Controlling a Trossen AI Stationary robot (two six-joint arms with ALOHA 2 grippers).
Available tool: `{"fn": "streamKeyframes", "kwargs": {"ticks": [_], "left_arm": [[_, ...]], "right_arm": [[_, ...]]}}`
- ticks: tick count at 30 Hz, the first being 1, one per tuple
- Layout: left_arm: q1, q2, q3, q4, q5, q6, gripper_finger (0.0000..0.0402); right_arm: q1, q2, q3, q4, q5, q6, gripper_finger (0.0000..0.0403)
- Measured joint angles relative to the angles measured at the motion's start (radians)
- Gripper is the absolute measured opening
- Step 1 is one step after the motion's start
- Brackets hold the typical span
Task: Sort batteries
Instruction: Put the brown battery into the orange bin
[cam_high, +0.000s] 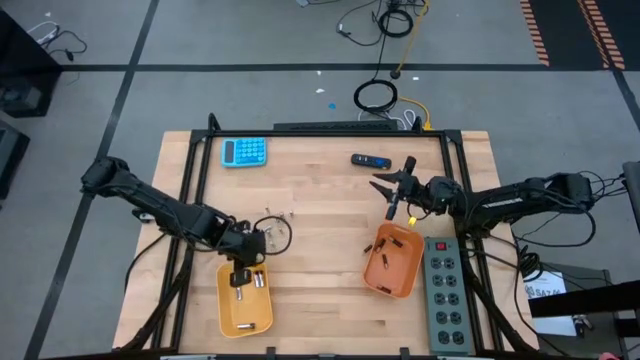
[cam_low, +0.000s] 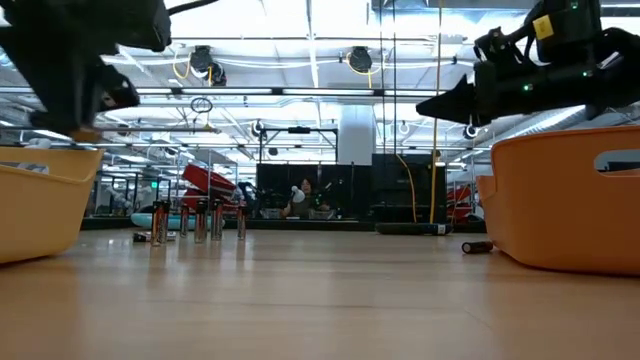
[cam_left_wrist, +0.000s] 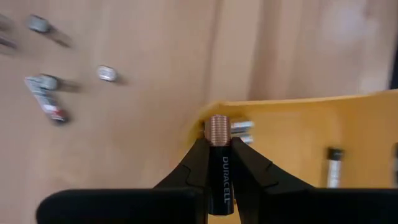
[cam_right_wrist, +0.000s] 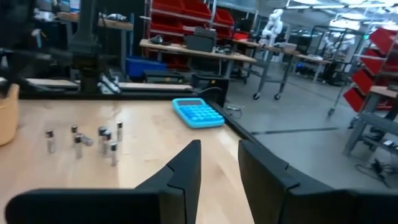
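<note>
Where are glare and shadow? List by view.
Low view: ceiling lights glare, leaving the left arm and right arm dark silhouettes. High view: even light, faint shadows on the table. Left wrist view: the battery in the left pincer is evenly lit.

The overhead camera is looking straight down on the table (cam_high: 320, 215); the low one is looking level across it, sharing both trays.

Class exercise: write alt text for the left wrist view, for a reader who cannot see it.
The left gripper has its jaws shut on a black Duracell battery with a copper top, held at the rim of a yellow tray that already holds other batteries. More loose batteries are on the wooden table beyond.
</note>
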Motion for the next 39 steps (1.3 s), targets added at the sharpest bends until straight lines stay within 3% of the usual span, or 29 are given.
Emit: {"fn": "streamKeyframes", "kwargs": {"ticks": [6,11,22,37,39], "left_arm": [[-0.066,0.058,0.000,0.039,0.033,-0.138,0.0044],[-0.124,0.150,0.000,0.031,0.059,-0.226,0.0044],[-0.155,0.314,0.002,-0.160,-0.048,-0.259,0.0044],[-0.155,0.340,0.000,-0.363,-0.134,-0.264,0.0044],[-0.155,0.333,0.001,-0.355,-0.133,-0.266,0.0068]], "right_arm": [[-0.049,0.000,0.000,0.069,-0.103,-0.008,0.0098],[-0.072,0.000,0.000,0.081,-0.103,-0.010,0.0098],[-0.084,0.000,0.000,0.080,-0.103,0.020,0.0098],[-0.083,0.000,0.000,0.064,-0.105,0.031,0.0098],[-0.083,0.000,0.000,0.064,-0.106,0.031,0.0098]]}}
